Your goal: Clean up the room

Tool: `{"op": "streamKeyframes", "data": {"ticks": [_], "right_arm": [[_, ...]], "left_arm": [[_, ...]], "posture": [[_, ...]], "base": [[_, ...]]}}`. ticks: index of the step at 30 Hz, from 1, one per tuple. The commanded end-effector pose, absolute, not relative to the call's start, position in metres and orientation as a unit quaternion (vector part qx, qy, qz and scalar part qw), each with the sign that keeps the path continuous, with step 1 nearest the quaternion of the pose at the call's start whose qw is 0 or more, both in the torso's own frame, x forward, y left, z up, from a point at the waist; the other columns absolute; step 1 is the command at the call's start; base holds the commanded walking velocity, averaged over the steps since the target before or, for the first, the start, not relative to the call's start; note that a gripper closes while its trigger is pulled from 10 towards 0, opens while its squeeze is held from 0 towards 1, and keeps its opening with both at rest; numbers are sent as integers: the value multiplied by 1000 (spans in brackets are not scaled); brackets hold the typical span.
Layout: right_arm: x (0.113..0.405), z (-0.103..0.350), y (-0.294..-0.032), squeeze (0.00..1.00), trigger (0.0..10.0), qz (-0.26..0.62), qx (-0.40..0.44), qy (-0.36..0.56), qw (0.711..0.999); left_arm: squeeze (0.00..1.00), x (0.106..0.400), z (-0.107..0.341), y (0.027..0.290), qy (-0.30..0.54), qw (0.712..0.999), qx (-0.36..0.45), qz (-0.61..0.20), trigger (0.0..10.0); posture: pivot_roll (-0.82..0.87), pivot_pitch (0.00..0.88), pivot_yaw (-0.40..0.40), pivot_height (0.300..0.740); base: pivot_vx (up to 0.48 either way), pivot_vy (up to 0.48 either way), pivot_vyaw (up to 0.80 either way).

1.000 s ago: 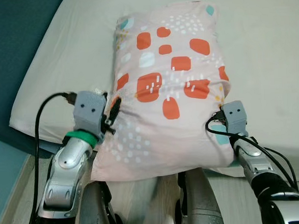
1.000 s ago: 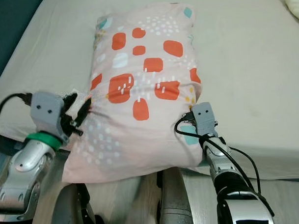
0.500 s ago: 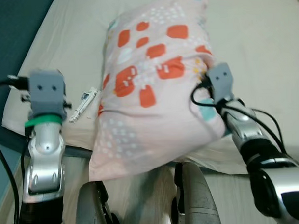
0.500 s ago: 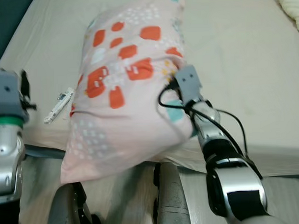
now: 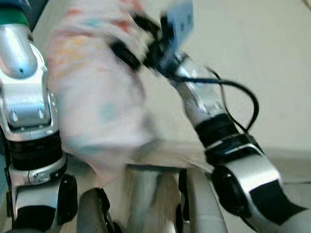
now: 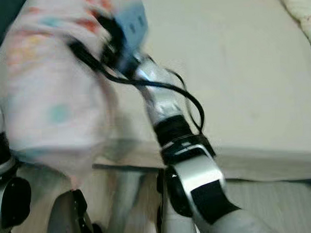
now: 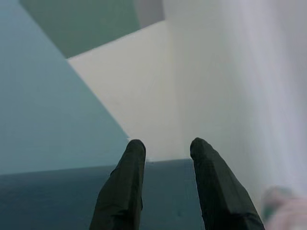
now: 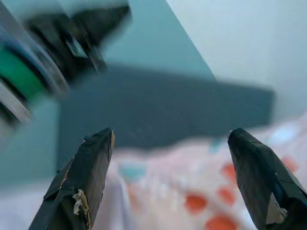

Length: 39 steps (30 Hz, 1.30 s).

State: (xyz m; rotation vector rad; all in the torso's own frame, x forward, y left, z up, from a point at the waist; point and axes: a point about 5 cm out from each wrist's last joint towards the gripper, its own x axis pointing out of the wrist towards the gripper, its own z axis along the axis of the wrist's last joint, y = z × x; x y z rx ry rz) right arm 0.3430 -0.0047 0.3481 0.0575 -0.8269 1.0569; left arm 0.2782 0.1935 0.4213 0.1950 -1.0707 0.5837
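Pale pink cloth with blurred orange and teal patches, the pillow [image 5: 101, 98] hangs smeared at the bed's near edge, between the two silver arms. The right tool [image 8: 172, 179] has its fingers spread wide above the pillow's print. The left tool [image 7: 165, 158] holds its fingers slightly apart, gripping nothing. Beyond lies the cream bed [image 6: 236, 78].

From my seat the blurred pillow [image 5: 98, 98] blocks the bed's [image 5: 256, 67] near left edge between my arms, with the right tool [image 8: 168, 182] spread wide above it, while the sheet to the right lies flat and open.
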Motion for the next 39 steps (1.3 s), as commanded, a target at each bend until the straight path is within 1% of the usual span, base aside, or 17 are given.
{"op": "streamKeyframes", "data": {"ticks": [1, 4, 5, 6, 11, 16, 18, 19, 22, 27, 30, 31, 33, 36, 37, 38, 39], "right_arm": [[360, 313, -28, 0, 10000, 458, 44, -330, 824], [364, 304, -35, 0, 10000, 445, 47, -316, 836], [371, 280, -56, 0, 10000, 414, 39, -288, 863], [372, 273, -63, 0, 10000, 405, 35, -279, 870], [370, 256, -79, 0, 10000, 382, 36, -261, 886], [363, 235, -95, 0, 10000, 350, 48, -238, 905], [358, 229, -100, 0, 10000, 339, 52, -230, 911], [358, 229, -100, 0, 10000, 339, 52, -230, 911], [352, 217, -107, 0, 10000, 325, 58, -219, 918], [347, 209, -112, 0, 10000, 314, 62, -210, 924], [345, 208, -114, 0, 10000, 308, 64, -206, 927], [343, 207, -114, 0, 10000, 305, 67, -203, 928], [342, 205, -113, 0, 10000, 304, 69, -199, 929], [341, 204, -112, 0, 10000, 304, 69, -197, 929], [339, 201, -110, 0, 10000, 305, 71, -190, 930], [339, 201, -110, 0, 10000, 305, 71, -190, 930], [338, 198, -108, 0, 10000, 304, 73, -186, 931]], "left_arm": [[0, 274, 419, 197, -503, 813, 93, 280, 10000], [0, 274, 417, 196, -499, 816, 94, 277, 10000], [0, 276, 415, 195, -494, 818, 98, 278, 10000], [0, 276, 415, 196, -493, 818, 101, 279, 10000], [0, 277, 416, 200, -496, 812, 109, 287, 10000], [0, 278, 411, 209, -498, 779, 214, 316, 10000], [0, 275, 407, 212, -511, 742, 302, 311, 10000], [0, 275, 407, 212, -511, 742, 302, 311, 10000], [0, 269, 409, 233, -510, 699, 402, 298, 10000], [0, 259, 421, 256, -496, 683, 435, 313, 10000], [0, 258, 418, 264, -473, 704, 438, 298, 10000], [0, 264, 398, 266, -429, 749, 441, 246, 10000], [0, 269, 379, 266, -389, 789, 433, 196, 10000], [0, 270, 371, 265, -376, 804, 426, 175, 10000], [0, 279, 341, 257, -318, 863, 376, 109, 10000], [0, 279, 341, 257, -318, 863, 376, 109, 10000], [0, 285, 303, 241, -254, 909, 329, 34, 10000]], "posture": [[-58, 164, 36, 560], [-58, 165, 36, 560], [-56, 164, 34, 560], [-54, 164, 33, 560], [-48, 160, 35, 560], [-51, 153, 45, 560], [-52, 152, 47, 560], [-52, 152, 47, 560], [-33, 147, 53, 560], [-22, 145, 56, 560], [-19, 147, 55, 560], [-13, 151, 52, 560], [-10, 153, 51, 560], [-9, 153, 51, 560], [-8, 157, 54, 560], [-8, 157, 54, 560], [-9, 158, 55, 560]], "base": [[0, 0, 0], [0, 0, 0], [0, 0, 0], [0, 0, 0], [0, 0, 0], [0, 0, 0], [0, 0, 0], [0, 0, 0], [0, 0, 0], [0, 0, 0], [0, 0, 0], [0, 0, 0], [0, 0, 0], [0, 0, 0], [0, 0, 0], [0, 0, 0], [0, 0, 0]]}}
